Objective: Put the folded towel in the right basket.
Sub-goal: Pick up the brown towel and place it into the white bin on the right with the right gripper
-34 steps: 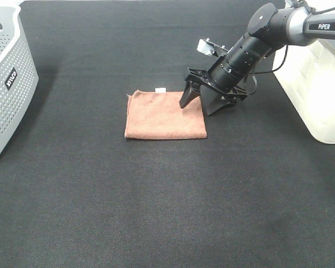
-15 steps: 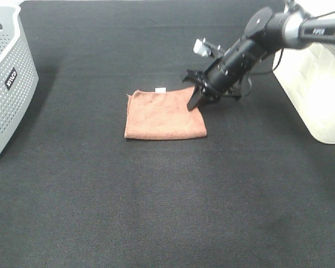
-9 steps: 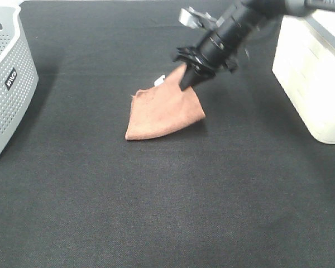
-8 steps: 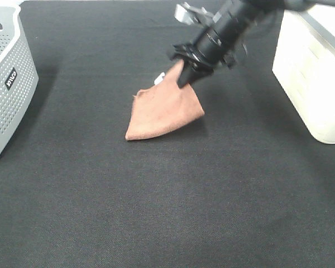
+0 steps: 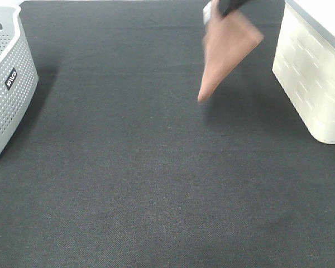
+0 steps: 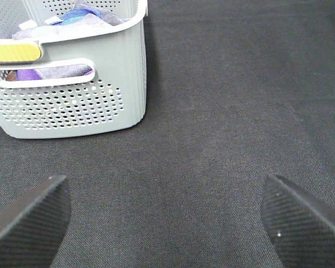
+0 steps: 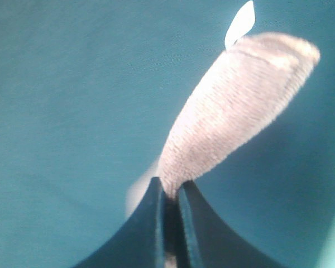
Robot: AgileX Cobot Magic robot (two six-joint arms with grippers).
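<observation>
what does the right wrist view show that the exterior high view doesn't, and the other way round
Only the right wrist view shows the right gripper close up, shut on a corner of the pinkish-brown folded towel. Only the exterior high view shows the grey perforated plastic basket at the left edge, the white plastic basket at the right, and the towel hanging clear of the black cloth table cover. Both show the towel and the cover beneath it.
</observation>
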